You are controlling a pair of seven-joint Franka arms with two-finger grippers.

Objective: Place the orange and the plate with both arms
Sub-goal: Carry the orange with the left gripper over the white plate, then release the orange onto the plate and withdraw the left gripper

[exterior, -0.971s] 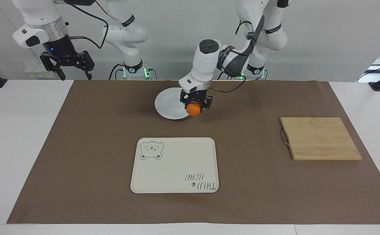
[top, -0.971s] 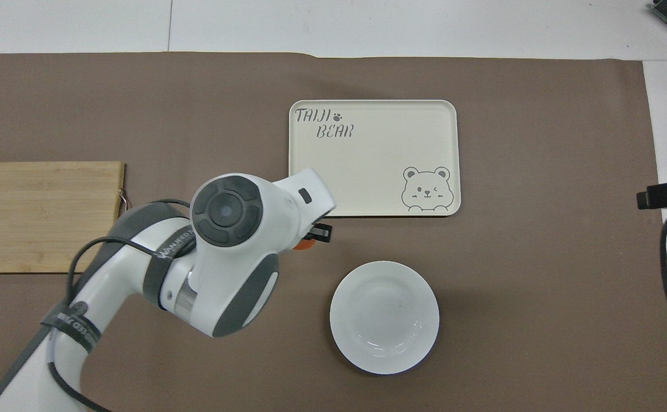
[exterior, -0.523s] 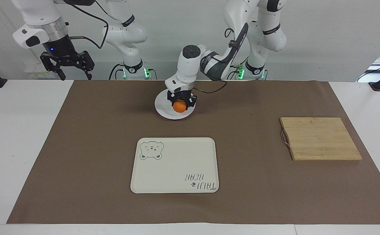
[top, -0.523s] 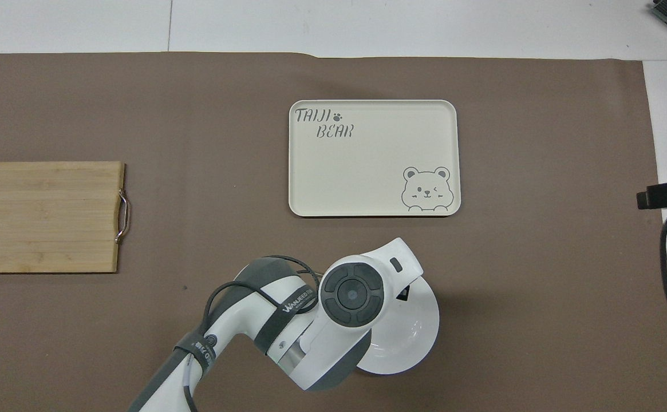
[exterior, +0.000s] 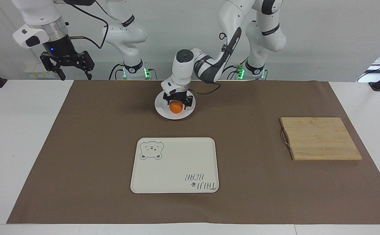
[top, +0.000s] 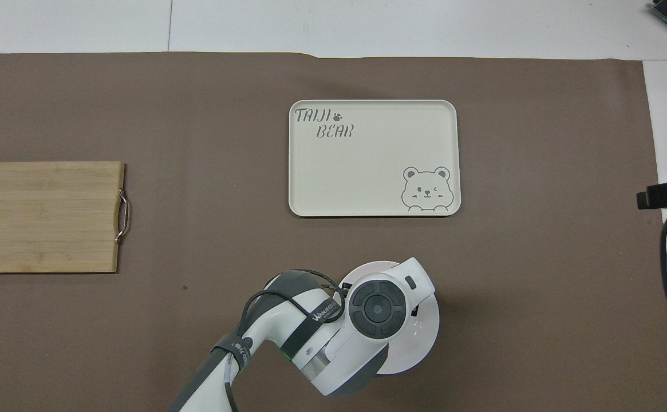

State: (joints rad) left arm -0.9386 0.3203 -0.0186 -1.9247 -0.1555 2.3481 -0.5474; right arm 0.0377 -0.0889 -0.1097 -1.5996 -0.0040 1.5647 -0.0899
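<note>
The orange (exterior: 175, 108) rests on the middle of the white plate (exterior: 162, 109), which lies on the brown mat close to the robots. My left gripper (exterior: 177, 106) is down around the orange; it is open and has let go of the fruit. In the overhead view the left arm's wrist covers the orange and much of the plate (top: 427, 335). My right gripper (exterior: 75, 77) waits open and empty, high above the right arm's corner of the table.
A cream bear-print tray (exterior: 175, 164) lies empty, farther from the robots than the plate. A wooden cutting board (exterior: 320, 138) with a metal handle lies toward the left arm's end. The brown mat (exterior: 79, 147) covers most of the table.
The left arm carried the orange from beside the plate to over its middle and lowered it. The right arm has not moved.
</note>
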